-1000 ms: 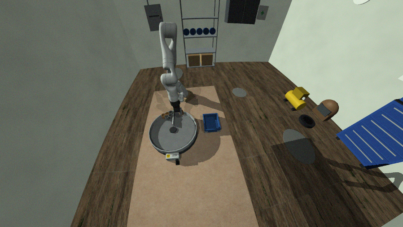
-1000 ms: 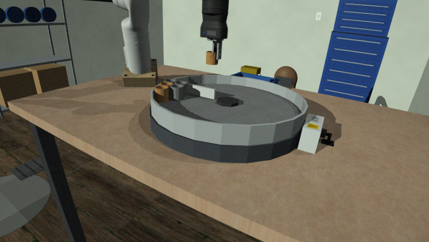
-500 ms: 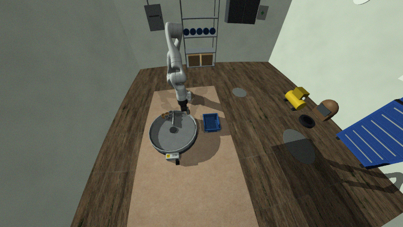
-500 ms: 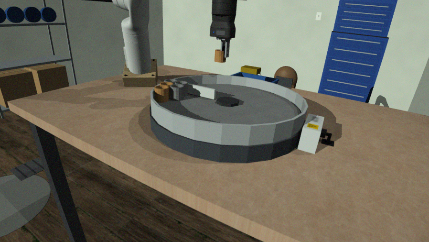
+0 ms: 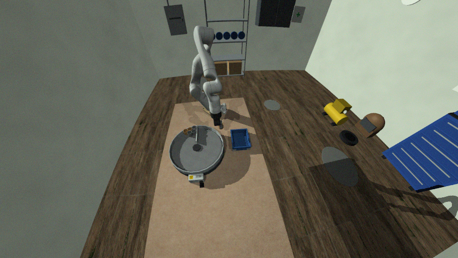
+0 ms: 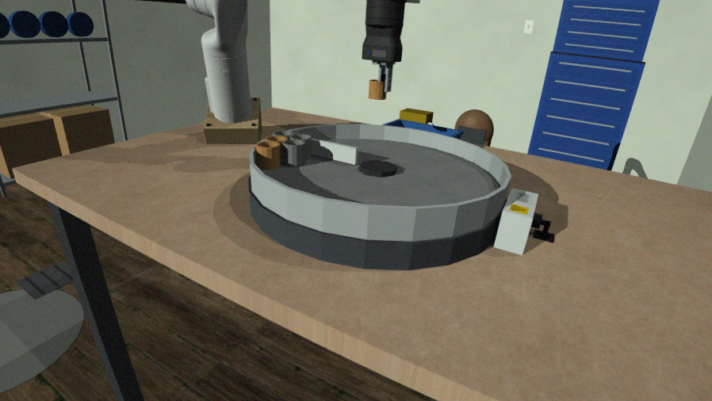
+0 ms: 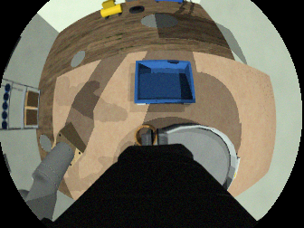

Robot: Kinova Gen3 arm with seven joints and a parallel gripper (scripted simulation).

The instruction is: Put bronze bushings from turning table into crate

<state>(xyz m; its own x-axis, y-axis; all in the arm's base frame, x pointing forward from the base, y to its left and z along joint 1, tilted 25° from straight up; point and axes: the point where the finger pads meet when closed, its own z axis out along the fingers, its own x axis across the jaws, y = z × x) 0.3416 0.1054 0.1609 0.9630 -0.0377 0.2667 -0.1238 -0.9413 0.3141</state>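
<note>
In the upper middle of the wrist view, the crate [image 5: 239,129] [image 6: 450,132] [image 7: 165,101] lies beyond the hand [image 5: 220,124] [image 6: 384,90] [image 7: 155,134]; the top view puts it to the lower right of the hand; the hand is pinching the held bronze bushing [image 5: 221,127] [image 6: 374,89] [image 7: 137,136] by its wall, upright and raised above the worktop [image 5: 211,217] [image 6: 398,308] [image 7: 109,136]; the next move, I judge, is sideways over the crate's rim, then down; the bushing's offset to one side of the fingers should count when centring it.

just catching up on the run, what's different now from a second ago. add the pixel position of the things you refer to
The gripper [image 5: 220,126] [image 6: 384,90] [image 7: 155,134], shut on a bronze bushing [image 6: 377,89] [image 7: 138,134], has moved sideways from above the turntable's edge toward the blue crate [image 5: 240,138] [image 6: 433,127] [image 7: 165,86]. Nothing was newly gripped or let go. The turntable [image 5: 205,153] [image 6: 423,184] [image 7: 204,149], its bushings and the crate stayed put.
</note>
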